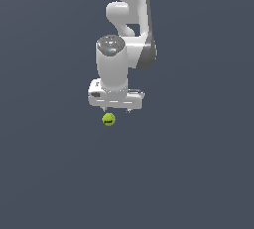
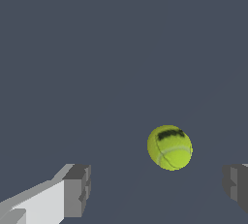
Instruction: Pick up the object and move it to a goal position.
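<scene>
The object is a small yellow-green ball (image 1: pixel 108 119) with a dark mark on it, lying on the flat grey ground. In the wrist view the ball (image 2: pixel 169 147) shows a dark squiggle and pale seam lines. My white gripper (image 1: pixel 116 109) hangs just above and slightly behind the ball, a little toward the exterior view's right. It is open: in the wrist view the gripper (image 2: pixel 157 189) has its two grey fingertips (image 2: pixel 77 190) far apart, with the ball ahead of the gap and nothing held between them.
The white arm (image 1: pixel 124 34) rises behind the gripper toward the top of the exterior view. Around it there is only the plain dark grey ground (image 1: pixel 198 173).
</scene>
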Robot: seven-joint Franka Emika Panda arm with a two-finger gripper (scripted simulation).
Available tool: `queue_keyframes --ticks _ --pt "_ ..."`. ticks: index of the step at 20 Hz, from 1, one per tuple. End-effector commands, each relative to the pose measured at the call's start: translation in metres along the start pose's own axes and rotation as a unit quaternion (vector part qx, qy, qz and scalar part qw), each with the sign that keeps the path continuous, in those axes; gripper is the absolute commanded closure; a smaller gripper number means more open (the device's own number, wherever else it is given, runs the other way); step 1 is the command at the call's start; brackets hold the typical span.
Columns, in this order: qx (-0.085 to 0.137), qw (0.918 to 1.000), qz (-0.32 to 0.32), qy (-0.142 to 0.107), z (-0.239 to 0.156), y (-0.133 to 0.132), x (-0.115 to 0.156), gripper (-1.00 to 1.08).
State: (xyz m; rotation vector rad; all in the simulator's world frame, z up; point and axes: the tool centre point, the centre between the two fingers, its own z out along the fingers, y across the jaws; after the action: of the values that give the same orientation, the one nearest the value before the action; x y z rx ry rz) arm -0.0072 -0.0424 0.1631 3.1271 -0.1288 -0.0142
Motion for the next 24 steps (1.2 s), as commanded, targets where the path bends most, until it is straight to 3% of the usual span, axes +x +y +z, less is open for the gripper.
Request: queue_keyframes --ticks 1,7,15,24 --pt "0.001 0.9998 0.018 0.000 0.006 0.004 -0.002 -0.92" --pt "0.005 0.9961 0.088 0.001 0.029 0.019 -0.009 -0.92" --pt "0.007 0.9816 0.191 0.002 0.061 0.043 -0.022 -0.92" --pt "0.007 0.9729 0.231 0.003 0.073 0.052 -0.028 -0.92"
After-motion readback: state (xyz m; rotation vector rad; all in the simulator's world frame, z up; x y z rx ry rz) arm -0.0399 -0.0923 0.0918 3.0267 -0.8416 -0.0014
